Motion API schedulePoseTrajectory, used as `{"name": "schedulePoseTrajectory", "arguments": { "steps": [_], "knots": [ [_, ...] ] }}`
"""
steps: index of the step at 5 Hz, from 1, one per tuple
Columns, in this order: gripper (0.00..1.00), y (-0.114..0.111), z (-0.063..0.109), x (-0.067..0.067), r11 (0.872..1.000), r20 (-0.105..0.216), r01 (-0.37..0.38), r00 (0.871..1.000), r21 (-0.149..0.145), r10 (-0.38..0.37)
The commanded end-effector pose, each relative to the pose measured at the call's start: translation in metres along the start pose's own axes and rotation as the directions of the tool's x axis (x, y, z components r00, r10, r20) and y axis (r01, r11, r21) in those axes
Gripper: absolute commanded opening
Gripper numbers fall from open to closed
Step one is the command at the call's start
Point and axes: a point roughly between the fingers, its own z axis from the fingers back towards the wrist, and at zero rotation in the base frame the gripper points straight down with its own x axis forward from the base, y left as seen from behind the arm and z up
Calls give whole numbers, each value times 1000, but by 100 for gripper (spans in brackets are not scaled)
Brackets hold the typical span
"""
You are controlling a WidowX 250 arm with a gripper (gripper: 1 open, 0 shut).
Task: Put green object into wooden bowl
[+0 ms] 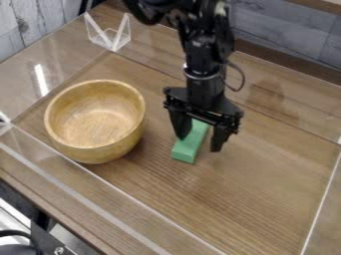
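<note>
The green object (189,146) is a small mint-green bar lying flat on the wooden tabletop, right of the bowl. My gripper (198,132) points straight down over its far end, open, with one black finger on each side of the bar. I cannot tell whether the fingers touch it. The wooden bowl (95,121) sits to the left, round and deep, light tan, with nothing inside it.
Clear acrylic walls (160,212) fence the table on the front and sides. A clear triangular stand (108,35) sits at the back left. Open tabletop (273,129) lies to the right of the gripper.
</note>
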Motion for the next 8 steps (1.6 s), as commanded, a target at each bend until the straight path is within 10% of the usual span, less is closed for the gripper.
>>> {"name": "schedulePoseTrajectory", "arguments": {
  "steps": [1,6,7,8],
  "knots": [
    [0,7,3,2,1000,21,31,999,-1,-31],
    [0,46,89,26,998,74,-3,997,-61,8],
    [100,39,87,24,997,57,25,998,-68,-21],
    [100,32,68,16,994,40,79,996,-72,-76]
  ]
}}
